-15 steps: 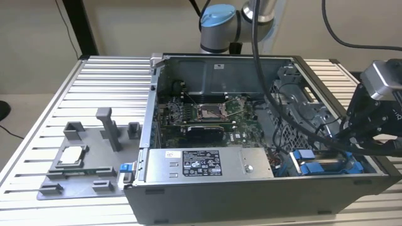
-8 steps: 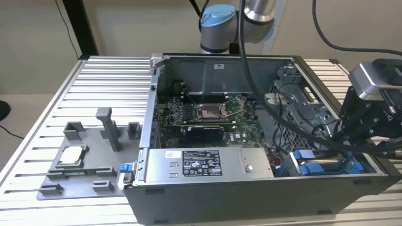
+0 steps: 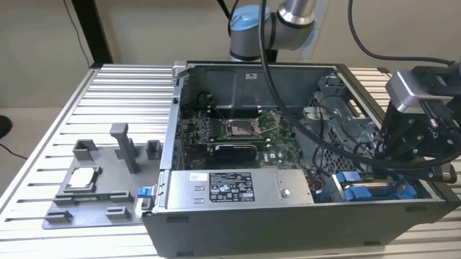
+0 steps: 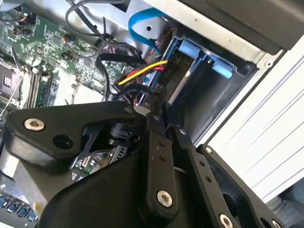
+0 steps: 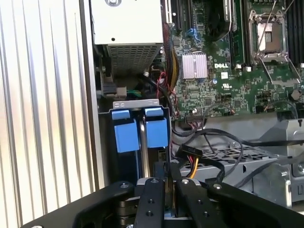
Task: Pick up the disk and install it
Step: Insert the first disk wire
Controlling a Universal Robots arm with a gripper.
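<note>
Jaws beside blue drive bay

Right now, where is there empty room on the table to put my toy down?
Bare ribbed table lies beyond the grey tray, at the exterior view's left of the computer case. Inside the case it is crowded with cables and the gripper.

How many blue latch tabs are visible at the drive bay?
2. In the first wrist view, one blue tab and a second blue tab sit side by side atop the drive bay, just ahead of the gripper. Others could be hidden deeper inside.
</note>
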